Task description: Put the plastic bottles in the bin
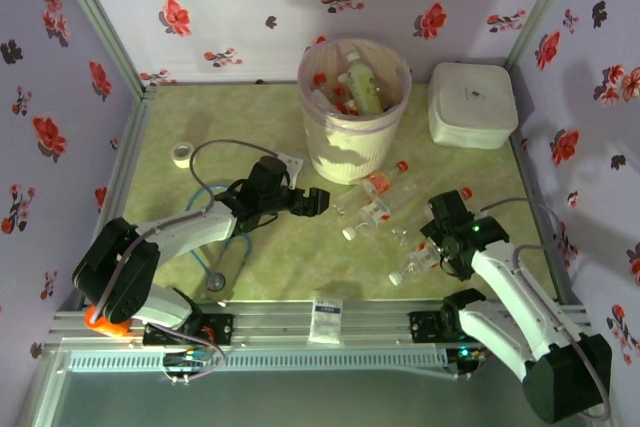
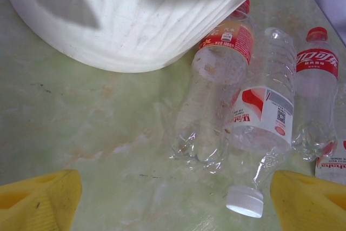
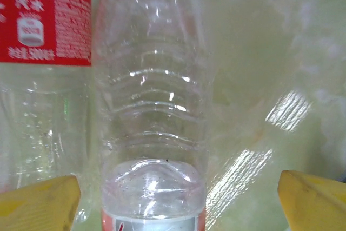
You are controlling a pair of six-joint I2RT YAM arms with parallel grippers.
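The cream ribbed bin (image 1: 352,137) with its pinkish liner stands at the back centre and holds several bottles (image 1: 362,87). Four more plastic bottles lie on the table in front of it. A red-capped one (image 1: 380,185) and a white-capped one (image 1: 362,217) lie near my left gripper (image 1: 316,200), which is open. In the left wrist view these bottles (image 2: 216,85) (image 2: 265,112) (image 2: 316,90) lie ahead, beside the bin wall (image 2: 135,20). My right gripper (image 1: 440,232) is open, and a clear bottle (image 3: 151,106) lies between its yellow fingers (image 3: 38,204) without being gripped. A red-labelled bottle (image 3: 43,52) lies beside that one.
A white lidded box (image 1: 472,102) sits to the right of the bin. A tape roll (image 1: 181,154) lies at the left, a blue tube (image 1: 215,247) curls under the left arm, and a blue-and-white packet (image 1: 326,319) rests on the front rail. Flowered walls close three sides.
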